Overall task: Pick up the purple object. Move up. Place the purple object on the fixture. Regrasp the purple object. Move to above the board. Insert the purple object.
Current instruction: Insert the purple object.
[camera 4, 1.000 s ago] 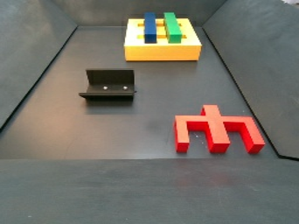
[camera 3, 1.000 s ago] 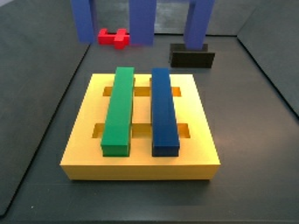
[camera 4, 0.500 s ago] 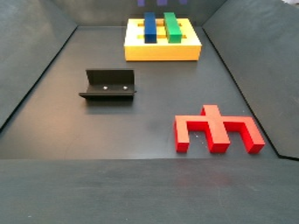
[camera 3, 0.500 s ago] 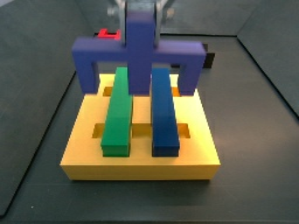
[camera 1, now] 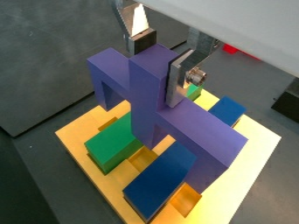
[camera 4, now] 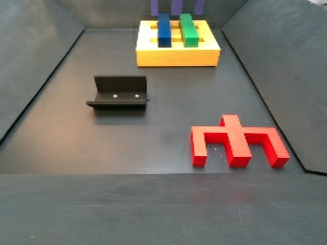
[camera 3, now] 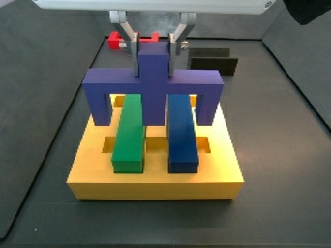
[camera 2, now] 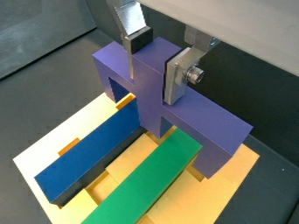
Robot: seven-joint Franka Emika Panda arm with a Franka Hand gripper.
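My gripper (camera 3: 154, 46) is shut on the stem of the purple object (camera 3: 155, 82), which hangs with its prongs pointing down over the yellow board (camera 3: 155, 180). The outer prongs straddle the green bar (camera 3: 130, 131) and the blue bar (camera 3: 183, 131). Both wrist views show the silver fingers (camera 1: 181, 77) clamping the purple object (camera 2: 176, 118), its middle prong between the two bars. Whether the prongs touch the board I cannot tell. The black fixture (camera 4: 119, 93) stands bare on the floor.
A red comb-shaped block (camera 4: 238, 142) lies on the dark floor, away from the board (camera 4: 178, 55). The fixture (camera 3: 214, 62) sits behind the board's far right corner. Dark walls enclose the floor on all sides.
The gripper has lowered the purple object toward the board, so its prongs now hang around the green and blue bars.
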